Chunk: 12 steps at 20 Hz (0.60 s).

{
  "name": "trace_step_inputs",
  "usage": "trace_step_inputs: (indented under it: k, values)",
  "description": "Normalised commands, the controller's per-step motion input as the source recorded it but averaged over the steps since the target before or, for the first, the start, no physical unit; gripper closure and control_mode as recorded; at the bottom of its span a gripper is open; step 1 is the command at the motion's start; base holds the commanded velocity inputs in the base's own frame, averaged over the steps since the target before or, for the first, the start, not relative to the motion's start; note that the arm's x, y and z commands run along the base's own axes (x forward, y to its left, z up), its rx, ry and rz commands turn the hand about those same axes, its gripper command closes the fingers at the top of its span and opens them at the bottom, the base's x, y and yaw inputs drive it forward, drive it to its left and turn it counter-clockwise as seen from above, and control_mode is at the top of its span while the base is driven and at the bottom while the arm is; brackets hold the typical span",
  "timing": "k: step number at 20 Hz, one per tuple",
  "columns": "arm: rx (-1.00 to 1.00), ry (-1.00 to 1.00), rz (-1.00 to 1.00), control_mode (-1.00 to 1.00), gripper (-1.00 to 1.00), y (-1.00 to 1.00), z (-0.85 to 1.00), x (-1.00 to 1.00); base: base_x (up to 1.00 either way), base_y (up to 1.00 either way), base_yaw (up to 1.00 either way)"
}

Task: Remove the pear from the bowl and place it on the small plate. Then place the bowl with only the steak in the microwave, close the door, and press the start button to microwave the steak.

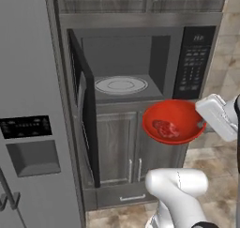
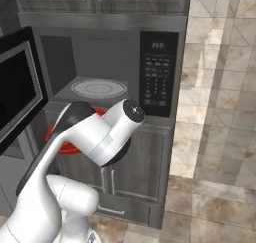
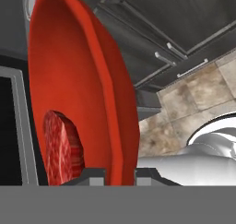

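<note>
My gripper [image 1: 202, 124] is shut on the right rim of the red bowl [image 1: 172, 120] and holds it in the air, just below and in front of the open microwave [image 1: 140, 63]. The steak [image 1: 165, 128] lies inside the bowl. In the hand view the bowl's rim [image 3: 115, 103] is pinched between my gripper's [image 3: 120, 174] two tips, with the steak [image 3: 62, 149] close by. The door [image 1: 84, 105] stands swung wide to the left. In the right base view my arm covers most of the bowl [image 2: 64, 147]. The pear and the small plate are out of view.
A white turntable [image 1: 121, 85] lies in the microwave cavity, and the keypad panel [image 1: 193, 63] is to its right. Grey cabinet doors [image 1: 122, 147] are below, and a grey fridge with a dispenser [image 1: 28, 138] is on the left. A tiled wall and floor [image 2: 220, 137] are at right.
</note>
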Motion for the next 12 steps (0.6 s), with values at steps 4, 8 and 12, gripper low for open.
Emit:
trace_step_inputs:
  k: [4, 8, 12]
  values:
    - [0.00, 0.00, 0.00, 1.00, 1.00, 0.00, 0.00, 0.00, 0.37, 0.02, 0.17]
    - [0.00, 0.00, 0.00, 1.00, 1.00, 0.00, 0.00, 0.00, 0.28, 0.00, 0.05]
    - [0.00, 0.00, 0.00, 1.00, 1.00, 0.00, 0.00, 0.00, 0.14, 0.00, 0.06]
